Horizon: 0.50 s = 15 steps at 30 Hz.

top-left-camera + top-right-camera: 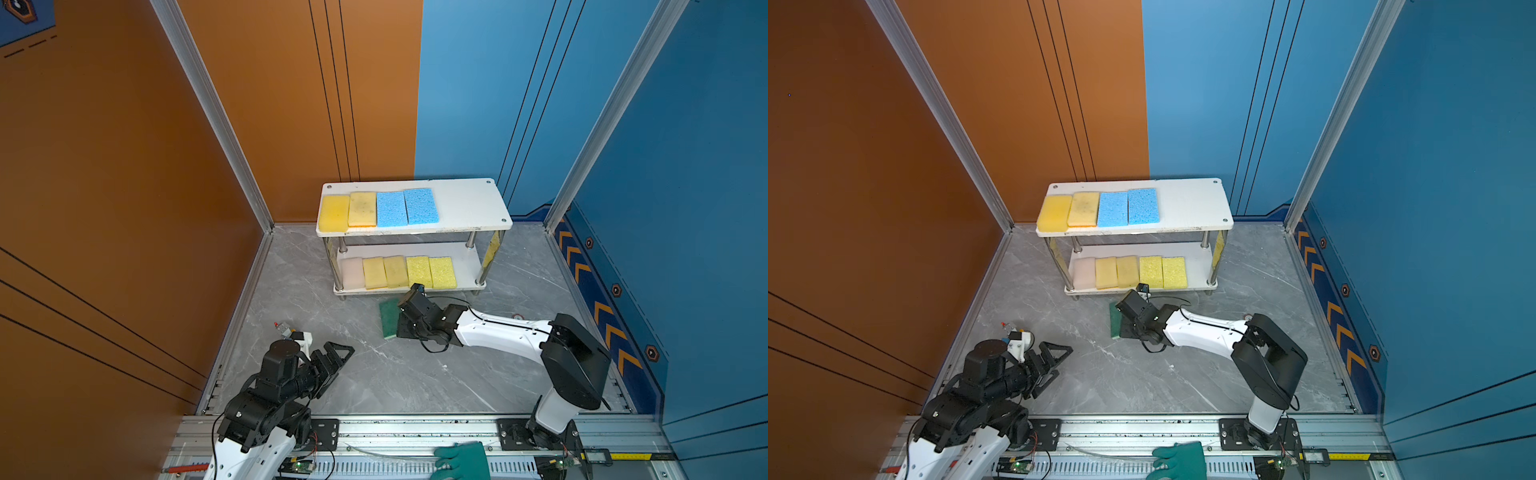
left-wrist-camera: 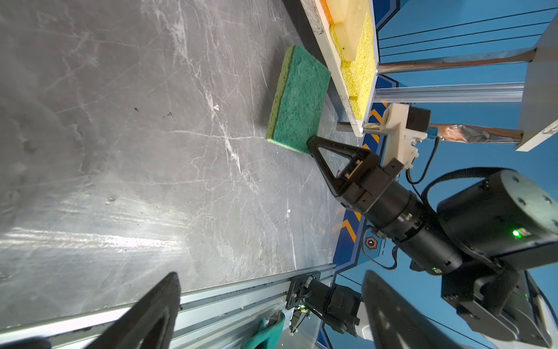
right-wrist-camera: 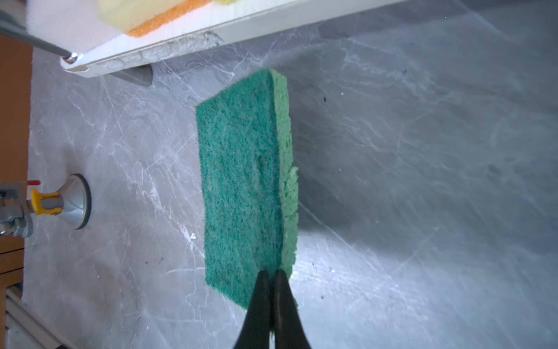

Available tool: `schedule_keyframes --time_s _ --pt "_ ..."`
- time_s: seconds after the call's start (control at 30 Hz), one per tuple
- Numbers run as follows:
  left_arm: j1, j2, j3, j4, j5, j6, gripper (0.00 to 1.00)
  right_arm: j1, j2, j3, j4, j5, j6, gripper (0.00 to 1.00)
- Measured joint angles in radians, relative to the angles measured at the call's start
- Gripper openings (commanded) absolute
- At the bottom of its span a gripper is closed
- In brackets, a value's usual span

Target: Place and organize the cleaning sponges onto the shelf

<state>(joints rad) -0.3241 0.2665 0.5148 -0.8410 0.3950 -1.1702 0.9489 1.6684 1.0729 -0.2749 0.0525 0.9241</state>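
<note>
The shelf (image 1: 469, 203), at 12 o'clock on the grey marbled table (image 1: 374, 382), carries nine sponges in both top views. On its upper board four lie side by side from the 9 o'clock end: a deep yellow sponge (image 1: 333, 213), a pale yellow sponge (image 1: 362, 208) and two porous blue sponges (image 1: 391, 209) (image 1: 421, 205). On the lower board is a row of five: a pink-beige sponge (image 1: 353, 272) at the 9 o'clock end, then four yellow sponges (image 1: 374, 272) (image 1: 395, 271) (image 1: 419, 271) (image 1: 442, 272).

The green sponge (image 3: 241, 187) is held above the table just at 6 o'clock of the shelf, apart from it. It shows a dark green scouring face over a lighter green body. The right end effector (image 3: 271, 275) has its fingers pressed together on the sponge's near end, pinching it.

The left end effector (image 1: 344, 360) hovers at 8 o'clock, fingers spread and holding nothing. A teal glove (image 1: 465, 461) lies on the rail at 6 o'clock.
</note>
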Motion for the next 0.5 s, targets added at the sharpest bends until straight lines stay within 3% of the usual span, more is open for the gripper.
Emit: schedule_keyframes --time_s 0.5 --pt "0.011 0.12 0.01 0.167 0.107 0.029 0.95 -0.012 -0.467 -0.217 -0.117 -0.066 0.022 0.0"
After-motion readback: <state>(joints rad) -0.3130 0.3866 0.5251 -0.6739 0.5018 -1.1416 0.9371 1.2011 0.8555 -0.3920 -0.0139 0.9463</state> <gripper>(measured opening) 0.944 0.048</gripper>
